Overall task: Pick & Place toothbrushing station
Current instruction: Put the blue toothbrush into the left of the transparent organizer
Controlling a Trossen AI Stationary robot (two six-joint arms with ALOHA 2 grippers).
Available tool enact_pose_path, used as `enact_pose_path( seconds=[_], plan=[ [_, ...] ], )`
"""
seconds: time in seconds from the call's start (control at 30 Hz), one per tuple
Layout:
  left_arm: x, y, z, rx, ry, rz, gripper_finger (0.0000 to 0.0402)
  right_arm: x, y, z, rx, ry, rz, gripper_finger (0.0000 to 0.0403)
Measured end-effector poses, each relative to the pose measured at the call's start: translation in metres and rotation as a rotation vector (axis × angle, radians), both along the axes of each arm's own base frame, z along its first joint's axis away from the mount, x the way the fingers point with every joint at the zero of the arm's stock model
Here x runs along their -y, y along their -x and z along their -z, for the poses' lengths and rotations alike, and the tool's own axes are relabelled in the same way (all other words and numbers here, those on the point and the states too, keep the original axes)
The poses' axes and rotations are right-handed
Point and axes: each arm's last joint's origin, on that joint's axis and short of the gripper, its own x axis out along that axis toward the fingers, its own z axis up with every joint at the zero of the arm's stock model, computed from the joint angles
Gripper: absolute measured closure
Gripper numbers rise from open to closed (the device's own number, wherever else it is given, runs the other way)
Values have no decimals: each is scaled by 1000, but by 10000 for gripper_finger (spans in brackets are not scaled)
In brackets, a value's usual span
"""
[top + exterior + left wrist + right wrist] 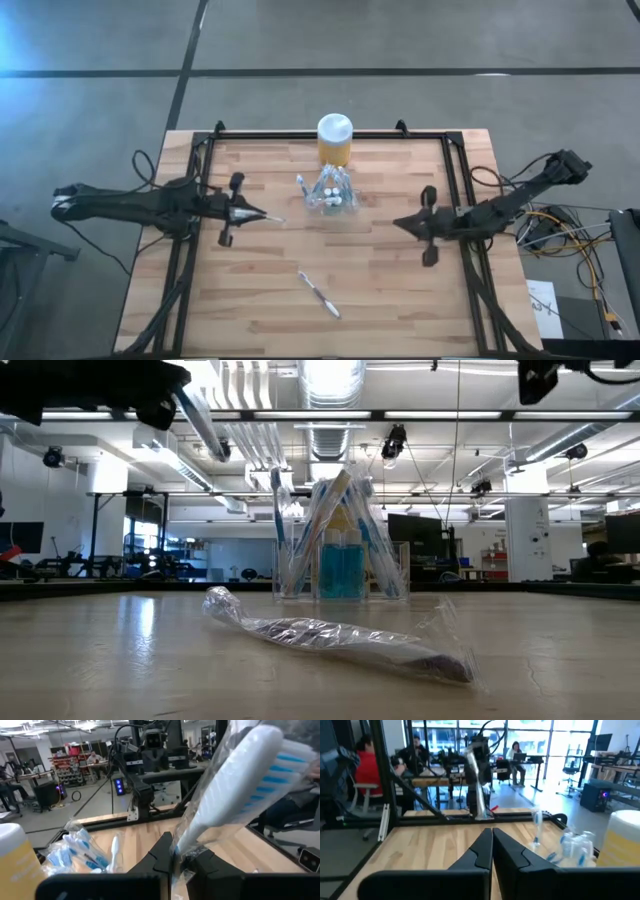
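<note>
The toothbrushing station (330, 192) is a small clear holder with several wrapped toothbrushes standing in it, at the table's far middle; it also shows in the low view (340, 565). My left gripper (258, 215) is left of it, above the table, shut on a wrapped toothbrush (240, 775). My right gripper (400, 222) is shut and empty, right of the station. Another wrapped toothbrush (320, 294) lies flat on the table near the front. My left gripper pinches the wrapped toothbrush's handle (181, 847) between its two fingers, through the clear wrapper. The brush sticks out beyond the fingertips toward the table's right, its blue-bristled head (272, 762) at the other end, back toward my wrist. It is lifted clear of the table (200, 422).
A yellow jar with a white lid (335, 140) stands just behind the station at the far edge. A black frame (455, 190) runs along the table's sides and back. People sit at desks in the room beyond (357, 760).
</note>
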Motion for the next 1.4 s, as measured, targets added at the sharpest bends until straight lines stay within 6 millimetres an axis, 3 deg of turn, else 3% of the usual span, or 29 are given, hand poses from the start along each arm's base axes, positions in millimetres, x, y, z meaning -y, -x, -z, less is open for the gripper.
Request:
enact_pose_path(
  seconds=[0.33,0.77,0.93,1.17,1.4],
  plan=[
    [-1,11,21,-5,-21,52,377,21,35,40,66,-73,-7,394],
    [-4,27,52,26,60,16,377,28,48,74,108,-84,-6,394],
    [-5,29,65,28,94,-19,377,29,48,77,113,-56,-3,394],
    [-7,28,64,44,161,-83,377,29,48,78,100,67,5,394],
    [-9,14,33,98,149,-121,377,29,49,74,120,97,17,394]
  ],
)
